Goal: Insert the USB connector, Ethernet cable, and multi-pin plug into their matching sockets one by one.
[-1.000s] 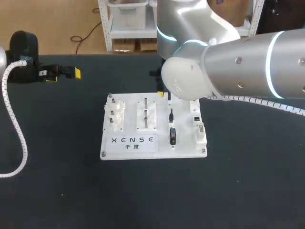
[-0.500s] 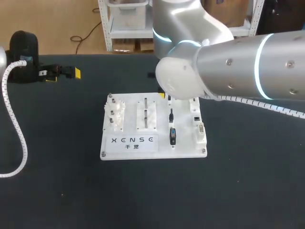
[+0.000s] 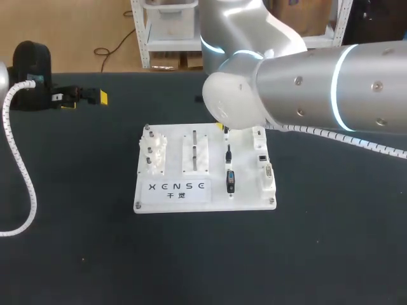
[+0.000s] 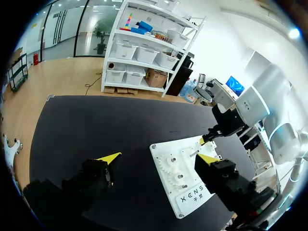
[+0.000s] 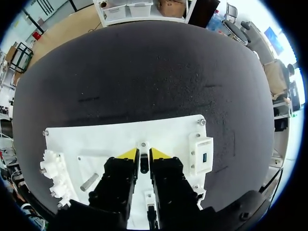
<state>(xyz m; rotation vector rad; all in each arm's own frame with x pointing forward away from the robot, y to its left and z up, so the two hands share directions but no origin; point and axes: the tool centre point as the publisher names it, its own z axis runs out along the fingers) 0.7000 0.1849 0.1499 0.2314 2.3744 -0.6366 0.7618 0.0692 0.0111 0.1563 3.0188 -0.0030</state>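
Note:
On the white board (image 3: 248, 190) a column of black plugs stands in holders: the USB connector (image 5: 143, 163) at the far end, the Ethernet plug (image 3: 227, 154) in the middle, the multi-pin plug (image 3: 230, 182) nearest. Their sockets sit in white blocks (image 3: 264, 166) along the board's right edge; the blue USB socket (image 5: 204, 158) is beside my right gripper. My right gripper (image 5: 143, 155) points down at the board, its yellow-tipped fingers closing on both sides of the USB connector. My left gripper (image 3: 82, 96) hangs open and empty over the table's far left, away from the board (image 4: 192, 192).
White gears on pegs (image 3: 154, 152) and a clear block (image 3: 196, 152) occupy the board's left and middle. My right arm's large elbow (image 3: 299, 89) hides the table behind the board. A white cable (image 3: 19, 171) curves down the left side.
My right gripper's fingers have drawn together around the USB connector, and the right arm has shifted slightly left over the board. The left arm has not moved.

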